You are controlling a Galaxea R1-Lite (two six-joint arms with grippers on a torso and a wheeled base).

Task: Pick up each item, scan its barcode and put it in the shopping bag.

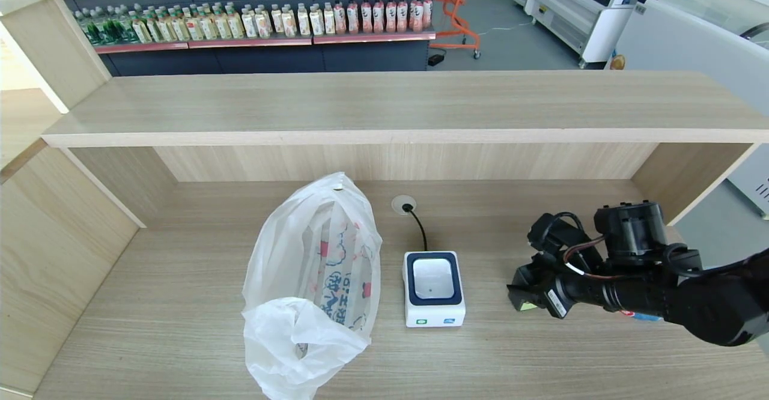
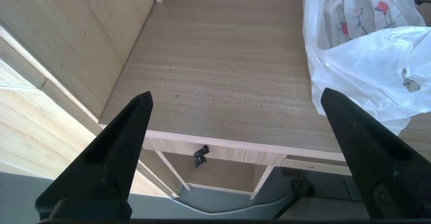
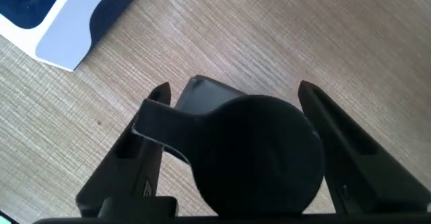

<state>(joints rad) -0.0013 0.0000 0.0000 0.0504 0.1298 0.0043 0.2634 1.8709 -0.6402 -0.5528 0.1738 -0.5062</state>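
The dark item (image 3: 256, 150), round-ended with a flat boxy part behind it, sits between the fingers of the right gripper (image 1: 524, 295), which are still closing on it. It is on the counter (image 1: 541, 358), just right of the scanner (image 1: 434, 287) and not yet above its window. I judge the step in hand to be the pickup, with scan and bagging to come.

The next move calls for closing the fingers on the item, then a short shift left, so the item hangs over the glass with its barcode facing down (I cannot tell which face carries the code, so a wrist turn may be needed). The right arm comes in from the right edge, forearm nearly level, wrist pointed left toward the scanner.

Left of the scanner stands the shopping bag (image 1: 312, 280), mouth sagging toward the near edge, with coloured print on it. The left gripper (image 2: 237, 97) hangs at the near-left of the counter beside the bag, fingers spread wide and holding nothing.
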